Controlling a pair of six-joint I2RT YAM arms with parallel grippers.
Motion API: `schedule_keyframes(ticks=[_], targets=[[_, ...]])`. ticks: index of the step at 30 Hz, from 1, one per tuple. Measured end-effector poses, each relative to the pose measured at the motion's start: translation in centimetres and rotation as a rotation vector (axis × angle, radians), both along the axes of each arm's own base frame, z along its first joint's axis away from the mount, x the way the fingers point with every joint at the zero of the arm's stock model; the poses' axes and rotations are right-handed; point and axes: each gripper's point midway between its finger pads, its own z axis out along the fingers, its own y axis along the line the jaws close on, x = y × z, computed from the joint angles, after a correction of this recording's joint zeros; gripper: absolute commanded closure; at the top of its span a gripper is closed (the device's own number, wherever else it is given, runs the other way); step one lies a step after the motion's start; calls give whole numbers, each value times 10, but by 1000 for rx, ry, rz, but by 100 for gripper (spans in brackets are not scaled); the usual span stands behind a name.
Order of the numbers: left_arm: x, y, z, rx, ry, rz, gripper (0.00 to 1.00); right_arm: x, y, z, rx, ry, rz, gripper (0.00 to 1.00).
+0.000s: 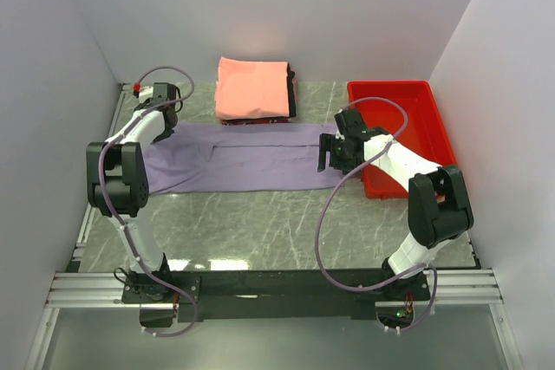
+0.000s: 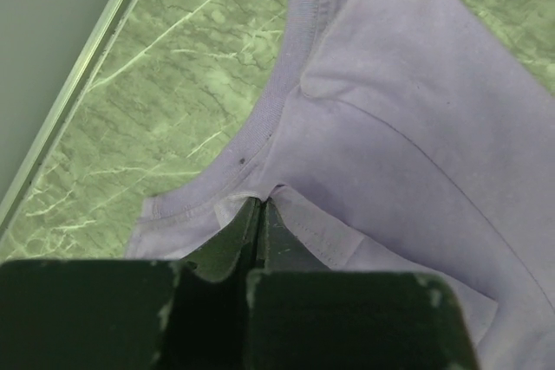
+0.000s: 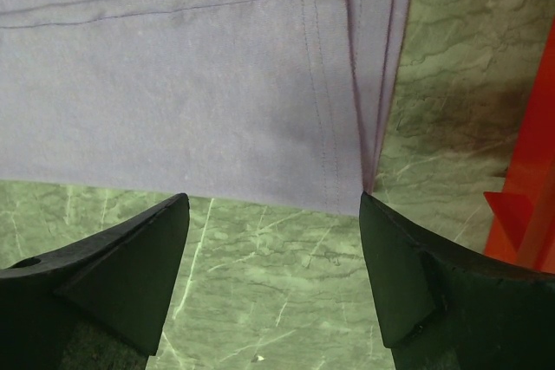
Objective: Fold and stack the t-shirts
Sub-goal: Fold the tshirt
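Pinching the lavender t-shirt (image 2: 390, 127) at its left end by the collar, the left gripper (image 2: 260, 207) is clamped tight on the cloth, while the right gripper (image 3: 273, 201) stands spread wide over the shirt's right hem, holding nothing. The shirt lies flat mid-table, just near of a folded stack (image 1: 251, 86) topped salmon-pink at the far wall; a red plastic tray (image 1: 390, 86) sits right of the hem, with marbled tabletop (image 1: 260, 231) along the near side.

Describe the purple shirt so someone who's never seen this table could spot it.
On the grey-green marbled table, find the red plastic tray at the right. Just left of it lies the lavender-purple cloth t-shirt, spread in a long flat band. Unlike the salmon-pink-topped stack of folded shirts behind it, it is not a compact rectangle.
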Motion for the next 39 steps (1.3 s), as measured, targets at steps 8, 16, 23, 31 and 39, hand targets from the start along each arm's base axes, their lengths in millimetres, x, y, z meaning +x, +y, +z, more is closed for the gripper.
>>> schedule_keyframes(ticks=[8, 16, 23, 31, 39], targets=[[8, -8, 7, -36, -82, -47, 99, 0, 0, 0, -3, -1, -1, 14], [24, -10, 36, -40, -186, -71, 99, 0, -1, 0, -5, -2, -2, 14], [38, -8, 24, -36, -163, -63, 99, 1, -2, 0, -12, -4, -7, 14], [51, -7, 0, -22, -109, -77, 82, 1, -3, 0, -14, -6, -4, 14], [55, -11, -2, -48, -102, -83, 16, 2, -2, 1, -11, -7, 1, 13]])
